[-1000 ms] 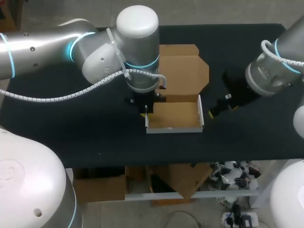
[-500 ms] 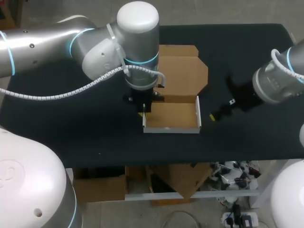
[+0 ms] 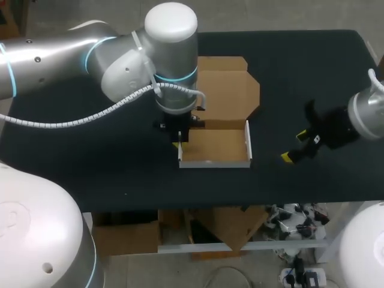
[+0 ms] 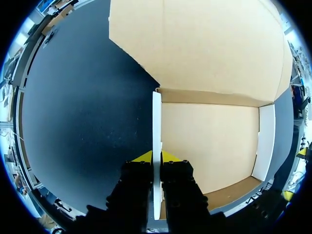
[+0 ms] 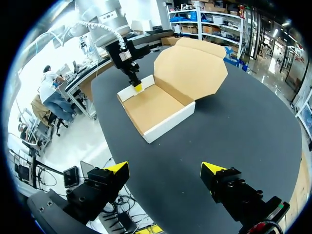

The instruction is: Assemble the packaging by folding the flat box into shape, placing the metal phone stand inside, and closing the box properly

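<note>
In the head view, you'll find the brown cardboard box with white outer walls (image 3: 215, 147) at the middle of the frame on the black counter (image 3: 90, 162). Its tray is folded up and its lid lies flat behind it. Your left gripper (image 3: 180, 141) is clamped on the tray's left wall. Since a second ago it has drawn the box slightly towards the left. The right gripper (image 3: 296, 146) has pulled back to the right edge, well apart from the box.

In the left wrist view, the left gripper (image 4: 156, 158) has both yellow tips pressed against the upright white wall (image 4: 156, 122), one on each side.

In the right wrist view, the right gripper (image 5: 165, 170) is spread wide and holds nothing. The box (image 5: 156, 105) sits well ahead of it, with the left gripper (image 5: 138, 87) on its far corner.
</note>
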Motion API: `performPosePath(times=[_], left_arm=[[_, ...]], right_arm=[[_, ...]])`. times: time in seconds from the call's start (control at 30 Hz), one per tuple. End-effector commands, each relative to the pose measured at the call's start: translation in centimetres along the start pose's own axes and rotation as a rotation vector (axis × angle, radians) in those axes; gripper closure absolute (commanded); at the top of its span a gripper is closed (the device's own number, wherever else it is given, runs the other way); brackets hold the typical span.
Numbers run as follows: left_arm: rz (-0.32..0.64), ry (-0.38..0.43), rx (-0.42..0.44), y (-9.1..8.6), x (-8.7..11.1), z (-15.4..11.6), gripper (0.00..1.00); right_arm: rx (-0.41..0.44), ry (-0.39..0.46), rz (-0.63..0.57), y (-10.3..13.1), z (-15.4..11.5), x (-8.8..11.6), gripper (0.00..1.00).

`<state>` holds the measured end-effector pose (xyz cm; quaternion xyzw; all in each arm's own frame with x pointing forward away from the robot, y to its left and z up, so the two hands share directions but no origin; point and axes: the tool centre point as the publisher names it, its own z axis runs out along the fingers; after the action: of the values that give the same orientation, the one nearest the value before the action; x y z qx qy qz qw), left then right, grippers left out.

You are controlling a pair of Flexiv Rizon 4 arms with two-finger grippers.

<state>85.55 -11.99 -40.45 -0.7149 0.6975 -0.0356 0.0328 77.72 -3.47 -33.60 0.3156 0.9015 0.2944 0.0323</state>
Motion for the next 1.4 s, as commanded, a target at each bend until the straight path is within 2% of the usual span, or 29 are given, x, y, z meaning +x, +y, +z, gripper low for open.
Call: performPosePath(times=[0.03,0.2,0.43,1.03,1.4], left_arm=[[-0.004,-0.007,0.002,0.1,-0.1,0.2,1.0],[-0.002,-0.017,-0.001,0.2,-0.1,0.4,1.0],[-0.003,-0.023,-0.002,0.2,0.0,0.4,1.0],[-0.009,-0.057,0.005,-0.1,0.0,0.5,1.0],[0.026,-0.154,0.019,-0.5,-0.1,0.6,1.0]], right_arm=[[-0.075,0.038,-0.031,-0.9,-3.7,1.9,0.0],[-0.071,0.063,-0.095,-1.2,-5.1,2.8,0.0],[-0.054,0.037,-0.151,-2.1,-6.2,3.2,0.0],[-0.031,0.039,-0.204,-3.1,-6.5,4.5,0.0],[-0.028,0.035,-0.209,-3.2,-6.4,4.9,0.0]])
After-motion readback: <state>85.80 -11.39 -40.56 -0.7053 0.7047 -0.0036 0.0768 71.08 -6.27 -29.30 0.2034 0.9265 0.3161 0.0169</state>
